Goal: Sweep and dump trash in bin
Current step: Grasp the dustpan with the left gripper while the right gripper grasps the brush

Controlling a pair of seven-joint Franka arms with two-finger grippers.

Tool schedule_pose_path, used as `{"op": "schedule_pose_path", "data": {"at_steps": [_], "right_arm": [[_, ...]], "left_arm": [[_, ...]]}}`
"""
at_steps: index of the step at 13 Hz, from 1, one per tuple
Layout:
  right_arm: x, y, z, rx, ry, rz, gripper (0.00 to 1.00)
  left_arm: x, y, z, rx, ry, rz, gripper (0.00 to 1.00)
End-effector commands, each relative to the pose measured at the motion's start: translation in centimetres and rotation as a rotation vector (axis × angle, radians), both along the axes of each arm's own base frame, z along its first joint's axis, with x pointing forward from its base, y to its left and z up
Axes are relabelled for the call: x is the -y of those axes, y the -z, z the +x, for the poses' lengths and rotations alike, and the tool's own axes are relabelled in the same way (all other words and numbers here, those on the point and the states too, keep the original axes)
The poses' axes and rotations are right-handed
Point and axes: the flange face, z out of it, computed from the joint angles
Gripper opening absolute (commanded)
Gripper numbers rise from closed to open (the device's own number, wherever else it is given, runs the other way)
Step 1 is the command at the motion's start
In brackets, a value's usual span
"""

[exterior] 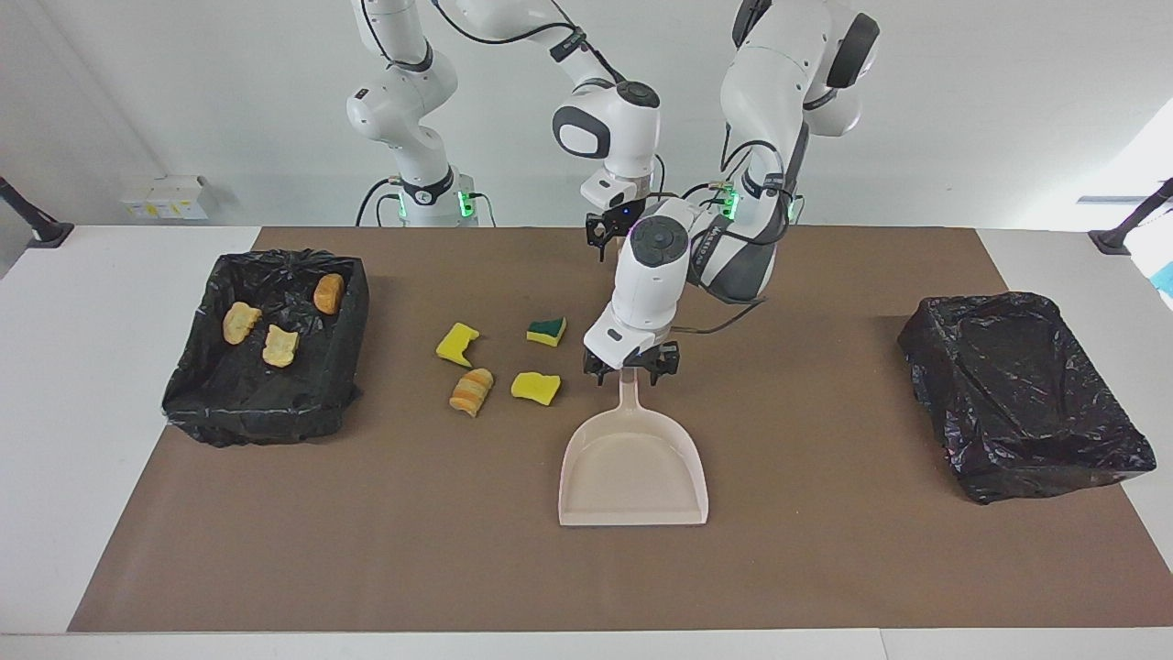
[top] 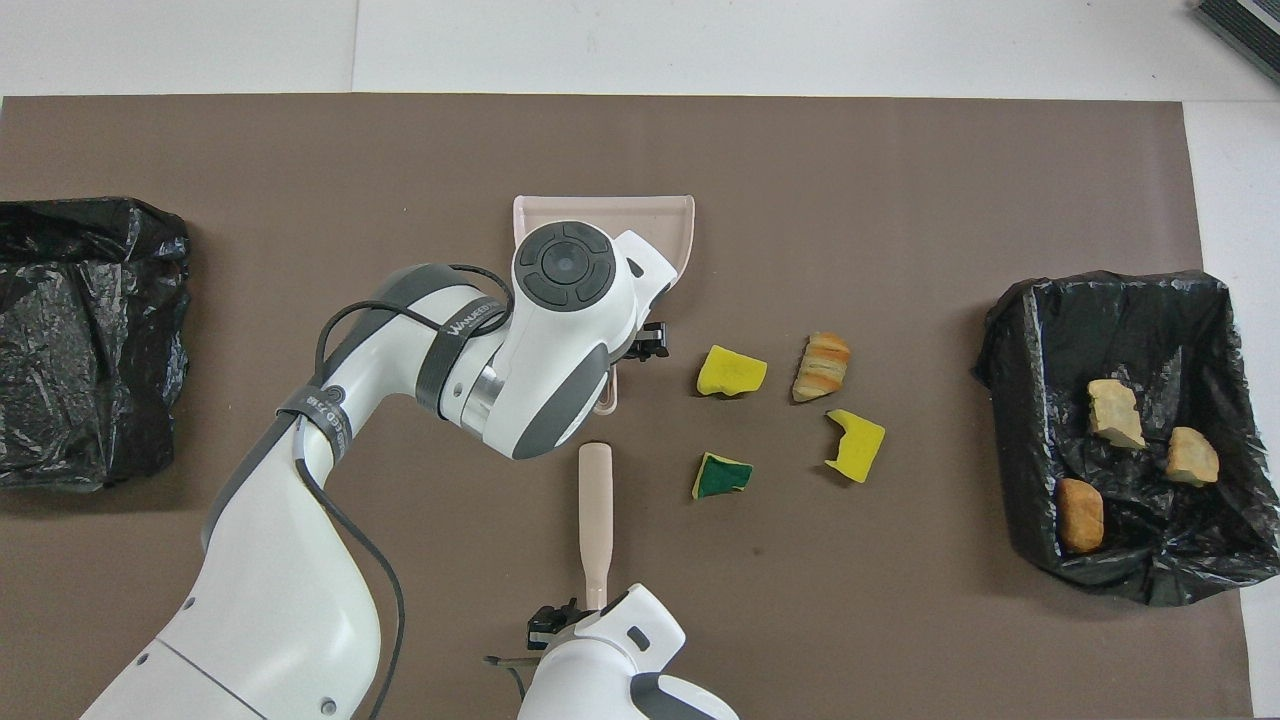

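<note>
The left gripper's [exterior: 630, 367] fingers [exterior: 596, 365] stand wide apart, one on each side of the thin handle [exterior: 629, 390] of the beige plastic dustpan [exterior: 632, 467], low over it and not yet closed on it. The pan lies flat on the brown mat [exterior: 367, 550] that covers the surface, its open mouth turned away from the robots.

The right gripper [exterior: 612, 236] is down at the end of the beige brush handle [top: 594, 500] that lies nearest the robots. The left arm's wrist hides much of it, so how its grip stands cannot be told.

Beside the dustpan handle, toward the right arm's end, four scraps of trash lie loose on the mat:
- a notched yellow sponge piece [exterior: 456, 343]
- a green-topped yellow sponge wedge [exterior: 547, 331]
- a plain yellow sponge piece [exterior: 535, 388], the one closest to the pan
- an orange-and-cream striped chunk [exterior: 471, 390]

At that end of the mat, three tan crumbly lumps [exterior: 240, 323] already sit in the black-bag-lined bin [exterior: 266, 403]. A second black-lined bin [exterior: 1026, 403], at the left arm's end, shows nothing inside.

The task looks under half done. Neither tool is lifted, and the four loose scraps remain to be swept into the pan and tipped into a bin.
</note>
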Motion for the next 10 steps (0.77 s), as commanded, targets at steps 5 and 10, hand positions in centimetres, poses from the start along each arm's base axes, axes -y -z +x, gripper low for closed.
{"op": "schedule_pose_path", "data": {"at_steps": [5,10], "right_arm": [[-0.5,-0.5,0.7,0.067,-0.038,-0.013,0.5],[-0.5,-2.7,2.3,0.089,-0.022,0.003,0.0]], "left_arm": [[-2.3,-2.6,0.1,-0.05,-0.005,0.079,0.0],[-7.7,-8.9,2.6,-0.046,0.248,0.079,0.0]]}}
